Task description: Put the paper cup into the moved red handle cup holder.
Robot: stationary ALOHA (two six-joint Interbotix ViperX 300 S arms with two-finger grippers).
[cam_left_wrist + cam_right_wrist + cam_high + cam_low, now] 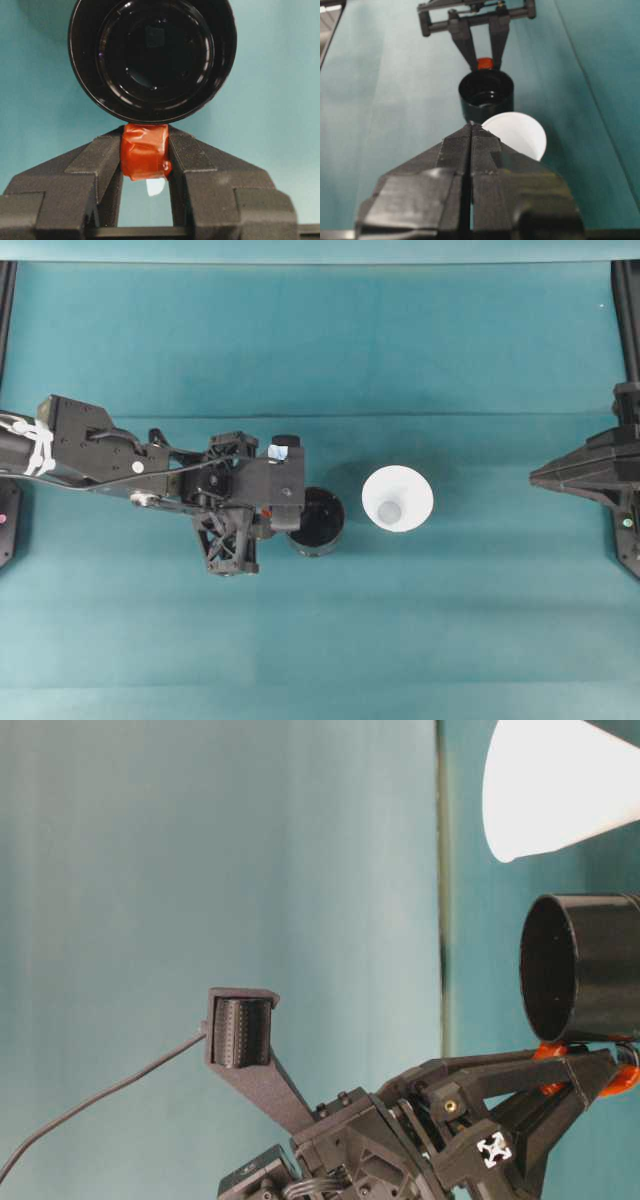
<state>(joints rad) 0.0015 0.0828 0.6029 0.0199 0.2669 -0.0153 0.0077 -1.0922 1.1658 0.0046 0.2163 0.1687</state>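
Left gripper [145, 160]: you have its fingers clamped on the red-orange handle [145, 157] of the red handle cup holder [322, 521], at the holder's 9 o'clock in the overhead view.
Holder: it stands upright on the teal table [320, 360], near the centre, mouth open.
Paper cup [398, 499]: you see it at the holder's 3 o'clock, just beside it, apart, rim up.
Right gripper [471, 131]: its fingers are pressed together on nothing, at the table's 3 o'clock edge, well apart from the cup.
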